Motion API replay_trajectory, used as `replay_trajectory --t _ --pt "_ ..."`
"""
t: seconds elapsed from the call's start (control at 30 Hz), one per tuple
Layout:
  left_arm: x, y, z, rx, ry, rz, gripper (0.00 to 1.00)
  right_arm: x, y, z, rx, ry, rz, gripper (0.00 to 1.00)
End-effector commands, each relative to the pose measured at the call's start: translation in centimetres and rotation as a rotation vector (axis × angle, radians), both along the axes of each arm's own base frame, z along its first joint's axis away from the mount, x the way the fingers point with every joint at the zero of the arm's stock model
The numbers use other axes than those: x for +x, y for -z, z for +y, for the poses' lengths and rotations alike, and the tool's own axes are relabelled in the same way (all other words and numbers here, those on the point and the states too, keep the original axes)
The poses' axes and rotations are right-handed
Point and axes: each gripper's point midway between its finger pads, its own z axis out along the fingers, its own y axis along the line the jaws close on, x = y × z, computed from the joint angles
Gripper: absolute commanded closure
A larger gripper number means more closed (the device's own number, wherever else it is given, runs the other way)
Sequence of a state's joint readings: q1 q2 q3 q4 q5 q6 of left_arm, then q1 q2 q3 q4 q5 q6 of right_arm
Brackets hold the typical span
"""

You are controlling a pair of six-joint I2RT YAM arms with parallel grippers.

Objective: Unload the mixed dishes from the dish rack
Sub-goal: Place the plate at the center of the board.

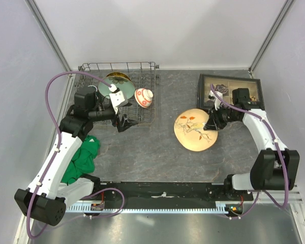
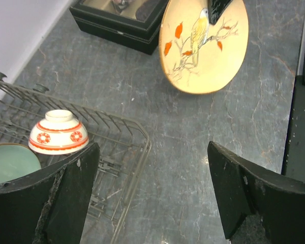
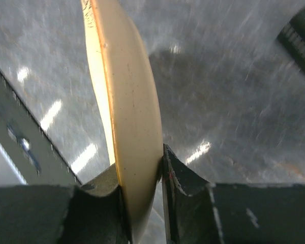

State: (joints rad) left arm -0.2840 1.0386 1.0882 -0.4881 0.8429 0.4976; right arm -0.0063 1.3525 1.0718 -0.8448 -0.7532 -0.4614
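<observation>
Right gripper clamps the bird plate by its rim, right of centre above the tabletop. Left gripper is spread wide and empty at the near edge of the rack.

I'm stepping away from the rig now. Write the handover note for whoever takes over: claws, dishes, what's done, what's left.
Left claw: open, empty, by the near corner of the dish rack.
Right claw: shut on the rim of the cream bird plate, out of the rack, to its right.
In the rack: pale green plate, yellow-gold dish, red-and-white bowl.
Done: bird plate out, not yet released.
Left: set it down, then unload the other three.
</observation>
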Motion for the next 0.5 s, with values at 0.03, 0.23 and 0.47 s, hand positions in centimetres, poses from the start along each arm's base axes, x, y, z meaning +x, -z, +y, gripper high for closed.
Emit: replay_trajectory --t 0.03,0.23,0.47 --pt "-0.2 1.6 0.1 0.045 0.027 -0.008 0.07 -3.8 0.1 0.6 0.138 -0.23 0.103 1.0" --pt "-0.3 2.3 0.1 0.053 0.03 0.005 0.07 -5.3 1.0 -0.9 0.224 -0.306 0.184 1.0" --pt "-0.3 2.9 0.2 0.065 0.03 0.013 0.07 -4.9 2.2 -2.5 0.236 -0.287 0.196 1.0"
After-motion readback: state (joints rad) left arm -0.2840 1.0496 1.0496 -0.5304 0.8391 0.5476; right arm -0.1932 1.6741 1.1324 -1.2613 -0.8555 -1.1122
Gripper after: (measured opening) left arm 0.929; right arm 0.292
